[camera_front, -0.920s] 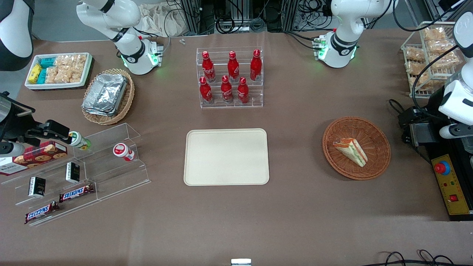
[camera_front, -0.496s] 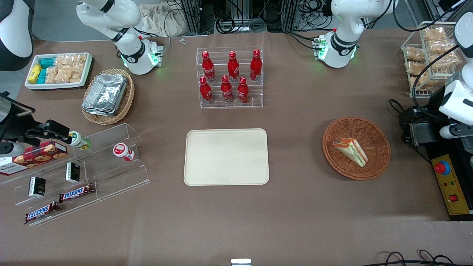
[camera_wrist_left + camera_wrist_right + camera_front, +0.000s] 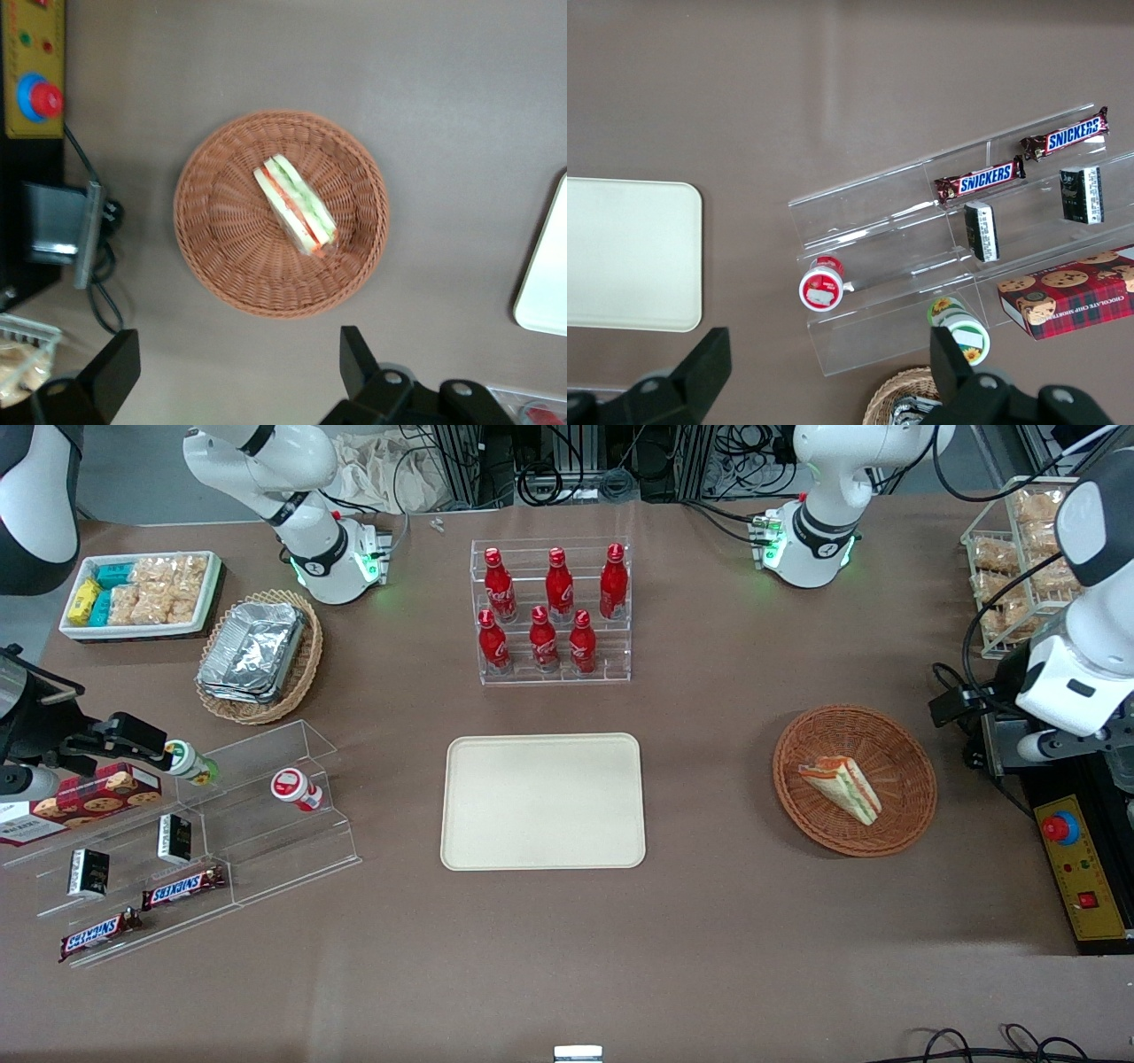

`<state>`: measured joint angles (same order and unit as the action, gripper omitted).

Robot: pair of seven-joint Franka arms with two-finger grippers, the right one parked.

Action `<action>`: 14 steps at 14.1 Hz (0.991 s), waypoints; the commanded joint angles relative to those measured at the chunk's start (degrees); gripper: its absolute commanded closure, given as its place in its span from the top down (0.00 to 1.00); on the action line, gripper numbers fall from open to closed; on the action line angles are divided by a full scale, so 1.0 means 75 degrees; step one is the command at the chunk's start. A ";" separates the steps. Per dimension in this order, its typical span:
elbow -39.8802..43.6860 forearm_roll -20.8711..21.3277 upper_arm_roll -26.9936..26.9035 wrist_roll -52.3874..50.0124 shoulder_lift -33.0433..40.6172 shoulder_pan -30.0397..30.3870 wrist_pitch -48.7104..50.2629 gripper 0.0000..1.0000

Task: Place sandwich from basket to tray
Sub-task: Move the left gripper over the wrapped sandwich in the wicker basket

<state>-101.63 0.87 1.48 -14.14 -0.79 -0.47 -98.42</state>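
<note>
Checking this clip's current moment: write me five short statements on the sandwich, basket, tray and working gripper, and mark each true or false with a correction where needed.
1. The sandwich lies in the basket. True.
2. The tray already holds a sandwich. False: it holds nothing.
3. The gripper is shut on the sandwich. False: its fingers are open and apart from it, holding nothing.
4. The basket sits toward the working arm's end of the table from the tray. True.
5. The sandwich stands in the rack of red bottles. False: it is in the basket, nearer the front camera than the bottles.
</note>
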 commanded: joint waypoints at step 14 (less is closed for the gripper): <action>-0.3125 -0.0596 0.0037 -0.5249 -0.0631 -0.0148 -0.4641 1.00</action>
<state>-124.53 -3.14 1.85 -49.45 -3.71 -1.10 -129.71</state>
